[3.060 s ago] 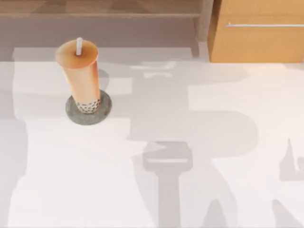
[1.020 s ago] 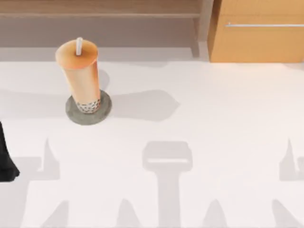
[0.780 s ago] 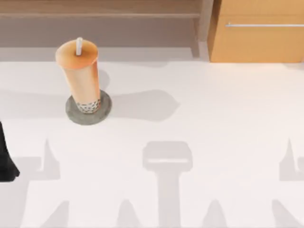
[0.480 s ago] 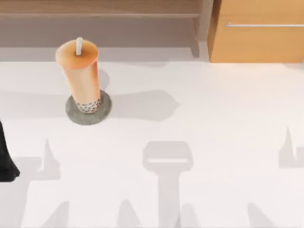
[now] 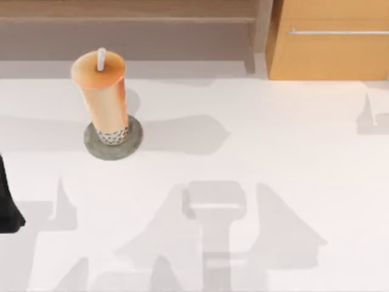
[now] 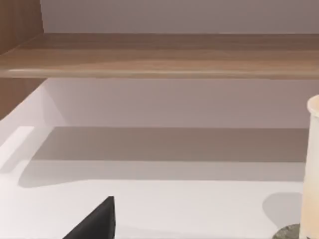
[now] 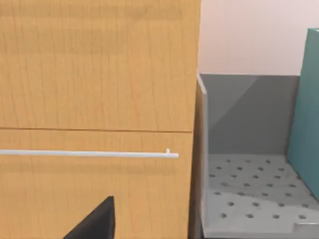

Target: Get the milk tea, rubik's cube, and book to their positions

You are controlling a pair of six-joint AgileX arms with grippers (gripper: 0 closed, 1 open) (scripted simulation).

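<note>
The milk tea (image 5: pixel 101 96) stands upright on the round grey disc (image 5: pixel 135 141) at the back left of the table, its orange lid and white straw on top. Its pale side (image 6: pixel 313 164) and the disc's rim (image 6: pixel 289 232) sit at the border of the left wrist view. My left arm (image 5: pixel 7 207) rests at the table's left edge, well clear of the cup; a dark part of the left gripper (image 6: pixel 97 224) points toward the shelf. A dark part of my right gripper (image 7: pixel 94 223) faces the wooden cabinet. The rubik's cube is out of view. A teal slab (image 7: pixel 305 109) stands in a grey bin; I cannot tell whether it is the book.
A wooden cabinet (image 5: pixel 331 42) with a white bar handle (image 7: pixel 89 154) stands at the back right. Beside it is a grey perforated bin (image 7: pixel 249 184). A low wooden shelf (image 5: pixel 127 11) runs along the back. Arm shadows lie across the front of the table.
The right arm's shadow has shifted from the right front to the back right, and a broad shadow has spread over the front middle. The milk tea and the left arm have not moved.
</note>
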